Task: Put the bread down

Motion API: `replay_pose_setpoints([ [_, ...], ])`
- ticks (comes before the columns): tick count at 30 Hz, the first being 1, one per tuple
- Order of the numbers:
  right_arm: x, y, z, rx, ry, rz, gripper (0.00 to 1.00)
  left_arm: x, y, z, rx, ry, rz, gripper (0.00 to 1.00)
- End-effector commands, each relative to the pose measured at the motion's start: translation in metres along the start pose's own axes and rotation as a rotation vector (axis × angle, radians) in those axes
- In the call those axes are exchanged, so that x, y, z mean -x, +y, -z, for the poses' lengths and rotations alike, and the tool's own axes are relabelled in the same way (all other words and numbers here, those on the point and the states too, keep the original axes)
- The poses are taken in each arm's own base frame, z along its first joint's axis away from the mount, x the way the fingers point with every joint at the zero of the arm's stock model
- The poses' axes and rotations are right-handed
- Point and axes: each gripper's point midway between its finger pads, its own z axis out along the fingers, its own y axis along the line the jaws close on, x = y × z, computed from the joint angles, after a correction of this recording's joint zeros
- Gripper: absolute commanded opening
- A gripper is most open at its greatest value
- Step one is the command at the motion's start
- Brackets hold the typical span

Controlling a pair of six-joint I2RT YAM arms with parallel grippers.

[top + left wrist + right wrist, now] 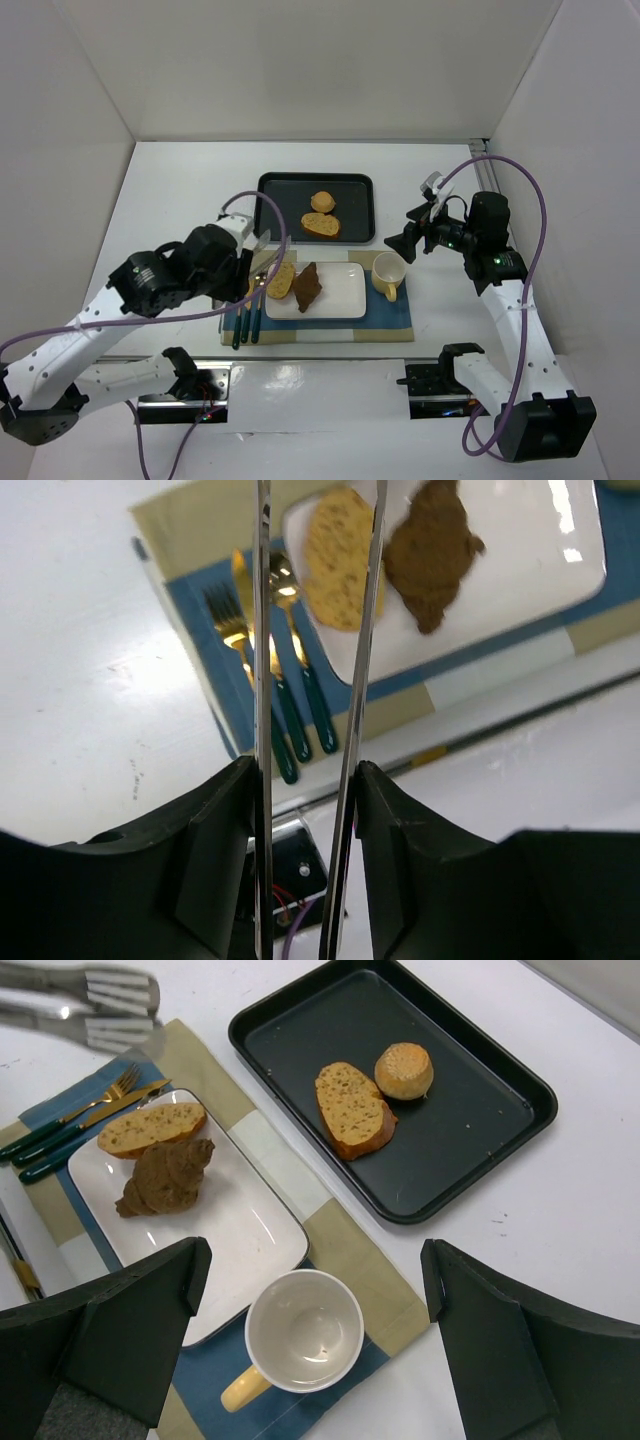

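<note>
Top external view has the left arm bent over the near-left part of the white worktop [170, 190], its left gripper [240, 252] holding a pair of metal tongs [262, 238]. The left wrist view shows the black jaws pressed against the outer sides of the two long blades; the blades themselves stand apart with nothing between them. In the right wrist view the tong tips hang over bare worktop just off the far-left corner of the placemat [350, 1250].

The bread slice [150, 1128] lies flat on the left end of the white plate [250, 1220], close to the rim; a dark brown piece [165, 1175] sits just beside it toward the plate's middle and seems to touch it. The plate rests on the blue and beige placemat; cutlery [290, 690] with gold heads and dark green handles lies side by side on the placemat, left of the plate; an empty mug [303, 1332] with a yellow handle stands on the placemat, right of the plate.

Beyond the placemat sits a black tray [470, 1130]; it holds a second slice [352, 1108] and a round bun [404, 1070] just beside each other.

The right gripper [403, 230] hovers above the mug's side of the placemat; its jaws are spread wide and hold nothing, and it is well apart from the plate's bread.
</note>
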Motion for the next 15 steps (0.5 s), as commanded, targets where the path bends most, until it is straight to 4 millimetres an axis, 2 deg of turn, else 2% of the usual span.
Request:
replay_pose_setpoints([
  [1,0.015,0.0,0.003,0.005,-0.027,0.035,1.0,0.031,0.027,0.016,0.11,-0.155,0.097,0.56],
  [2,0.015,0.0,0.003,0.005,-0.027,0.035,1.0,0.036,0.033,0.009,0.133,-0.177,0.109,0.56],
  [4,0.016,0.001,0.003,0.014,-0.029,0.035,1.0,0.046,0.057,0.002,0.203,-0.209,0.148,0.56],
  [5,0.016,0.001,0.003,0.014,-0.029,0.035,1.0,0.044,0.066,-0.011,0.228,-0.192,0.155,0.56],
  [6,0.016,0.001,0.003,0.014,-0.029,0.035,1.0,0.056,0.072,-0.019,0.227,-0.224,0.175,0.56],
  [7,0.016,0.001,0.003,0.014,-0.029,0.035,1.0,0.058,0.1,-0.031,0.303,-0.198,0.209,0.56],
  [8,0.018,0.004,0.004,0.021,-0.038,0.042,1.0,0.059,0.112,-0.04,0.322,-0.186,0.226,0.55],
  [10,0.016,0.004,0.004,0.023,-0.032,0.045,1.0,0.063,0.126,-0.063,0.34,-0.132,0.268,0.55],
  [11,0.016,0.004,0.004,0.023,-0.032,0.045,1.0,0.071,0.133,-0.065,0.355,-0.141,0.3,0.55],
  [12,0.017,0.006,0.004,0.032,-0.034,0.045,1.0,0.071,0.141,-0.073,0.36,-0.126,0.326,0.55],
  [13,0.017,0.006,0.004,0.032,-0.034,0.045,1.0,0.077,0.163,-0.075,0.382,-0.144,0.399,0.55],
  [15,0.019,0.006,0.005,0.032,-0.034,0.045,1.0,0.072,0.178,-0.095,0.364,-0.09,0.454,0.55],
])
